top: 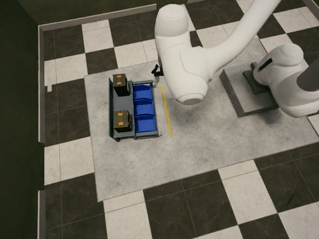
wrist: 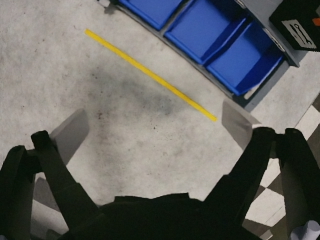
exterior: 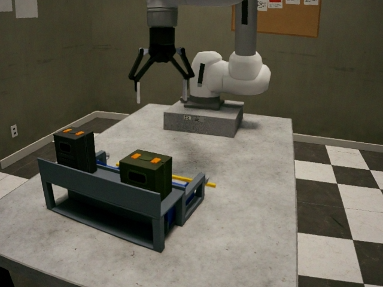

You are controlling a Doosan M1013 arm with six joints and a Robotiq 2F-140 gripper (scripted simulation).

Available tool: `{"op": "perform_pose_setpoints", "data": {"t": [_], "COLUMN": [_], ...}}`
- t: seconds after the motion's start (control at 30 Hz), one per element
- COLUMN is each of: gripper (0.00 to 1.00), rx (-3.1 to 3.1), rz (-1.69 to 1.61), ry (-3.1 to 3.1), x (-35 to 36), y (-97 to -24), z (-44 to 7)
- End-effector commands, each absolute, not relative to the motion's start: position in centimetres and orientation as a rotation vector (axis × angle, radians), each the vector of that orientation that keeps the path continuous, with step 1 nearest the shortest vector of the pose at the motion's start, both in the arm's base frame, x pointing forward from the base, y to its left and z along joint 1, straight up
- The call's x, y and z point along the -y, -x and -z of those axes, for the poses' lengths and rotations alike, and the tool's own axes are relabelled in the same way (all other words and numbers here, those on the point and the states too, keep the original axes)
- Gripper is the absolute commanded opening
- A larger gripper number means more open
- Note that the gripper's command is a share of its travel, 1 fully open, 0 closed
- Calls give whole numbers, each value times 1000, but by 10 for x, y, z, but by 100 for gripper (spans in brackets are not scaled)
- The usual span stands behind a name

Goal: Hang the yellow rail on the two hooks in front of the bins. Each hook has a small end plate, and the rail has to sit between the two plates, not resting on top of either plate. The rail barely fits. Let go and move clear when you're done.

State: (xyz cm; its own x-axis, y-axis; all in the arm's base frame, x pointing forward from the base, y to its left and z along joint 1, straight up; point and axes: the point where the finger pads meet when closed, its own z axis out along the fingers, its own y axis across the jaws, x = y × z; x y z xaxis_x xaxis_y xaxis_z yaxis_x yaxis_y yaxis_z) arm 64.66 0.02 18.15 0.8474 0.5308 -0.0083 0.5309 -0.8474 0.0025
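Note:
The thin yellow rail (top: 166, 111) lies flat on the table, parallel to the front of the blue bins (top: 144, 108) and a little apart from them. It also shows in the wrist view (wrist: 150, 75) and partly behind the rack in the exterior view (exterior: 194, 180). My gripper (exterior: 160, 89) hangs open and empty high above the table, in front of the rack. Its fingers frame the wrist view (wrist: 154, 130). In the top view the arm hides most of the gripper (top: 157, 74). The hooks at the rack's front corners are too small to make out clearly.
A grey rack (exterior: 111, 191) holds two dark green boxes with orange tabs (exterior: 146, 173) (exterior: 75, 149) behind the bins. The robot's base stands on a grey block (exterior: 204, 118) at the far side of the table. The table edge runs along the right.

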Motion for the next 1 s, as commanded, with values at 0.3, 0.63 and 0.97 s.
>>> {"op": "perform_pose_setpoints", "data": {"t": [0.3, 0.63, 0.97], "gripper": [100, 100, 100], "rx": [-928, -1223, -1394], "rz": [4, 5, 6], "ry": [-3000, -2892, -2813], "x": [0, 0, 0], "y": [-647, -647, -646], "z": [-172, -122, -80]}}
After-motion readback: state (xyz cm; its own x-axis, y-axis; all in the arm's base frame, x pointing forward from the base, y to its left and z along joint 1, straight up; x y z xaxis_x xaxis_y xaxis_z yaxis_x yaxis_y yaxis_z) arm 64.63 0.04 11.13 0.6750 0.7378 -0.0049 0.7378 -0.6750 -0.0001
